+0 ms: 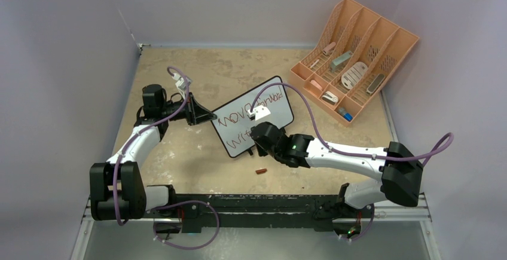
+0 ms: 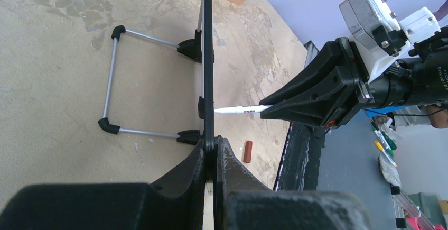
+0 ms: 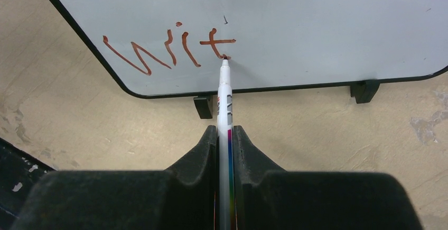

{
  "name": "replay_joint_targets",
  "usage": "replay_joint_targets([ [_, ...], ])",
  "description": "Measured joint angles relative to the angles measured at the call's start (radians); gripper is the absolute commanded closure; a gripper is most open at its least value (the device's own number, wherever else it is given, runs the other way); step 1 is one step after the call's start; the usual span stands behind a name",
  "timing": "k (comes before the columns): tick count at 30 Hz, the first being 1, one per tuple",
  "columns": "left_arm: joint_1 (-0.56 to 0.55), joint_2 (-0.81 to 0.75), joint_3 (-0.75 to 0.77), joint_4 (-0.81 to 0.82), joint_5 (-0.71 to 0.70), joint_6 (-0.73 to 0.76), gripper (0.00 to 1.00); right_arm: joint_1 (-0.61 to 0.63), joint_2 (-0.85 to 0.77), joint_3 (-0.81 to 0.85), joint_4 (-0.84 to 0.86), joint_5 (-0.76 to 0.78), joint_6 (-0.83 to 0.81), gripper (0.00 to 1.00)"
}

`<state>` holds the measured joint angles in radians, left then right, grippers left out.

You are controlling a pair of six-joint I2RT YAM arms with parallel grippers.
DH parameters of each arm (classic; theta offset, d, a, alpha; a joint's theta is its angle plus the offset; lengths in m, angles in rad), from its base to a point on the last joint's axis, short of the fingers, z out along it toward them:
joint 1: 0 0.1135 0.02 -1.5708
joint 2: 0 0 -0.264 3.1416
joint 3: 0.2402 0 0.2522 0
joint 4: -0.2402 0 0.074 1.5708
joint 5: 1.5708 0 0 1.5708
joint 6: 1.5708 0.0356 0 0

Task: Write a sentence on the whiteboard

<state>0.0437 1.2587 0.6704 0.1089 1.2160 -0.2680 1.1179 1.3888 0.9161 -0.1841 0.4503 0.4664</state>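
Note:
The whiteboard (image 1: 254, 122) stands tilted on small black feet in the middle of the table, with red writing on it. My left gripper (image 1: 206, 116) is shut on its left edge; the left wrist view shows the board edge-on (image 2: 208, 55) between the jaws. My right gripper (image 1: 258, 143) is shut on a white marker (image 3: 224, 103). The marker tip touches the board (image 3: 296, 24) at the foot of the last letter of the red "wit" (image 3: 169, 47). The marker also shows in the left wrist view (image 2: 240, 110).
A peach slotted desk organizer (image 1: 353, 57) with small items stands at the back right. A red marker cap (image 1: 261, 171) lies on the table in front of the board, also seen in the left wrist view (image 2: 248, 151). The board's wire stand (image 2: 113, 79) rests behind it.

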Motion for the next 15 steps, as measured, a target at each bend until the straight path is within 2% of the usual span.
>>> replay_joint_targets([
  [15, 0.0, 0.0, 0.0, 0.0, 0.0, 0.0, 1.0, 0.0, -0.002, 0.0, -0.013, 0.013, -0.003, 1.0],
])
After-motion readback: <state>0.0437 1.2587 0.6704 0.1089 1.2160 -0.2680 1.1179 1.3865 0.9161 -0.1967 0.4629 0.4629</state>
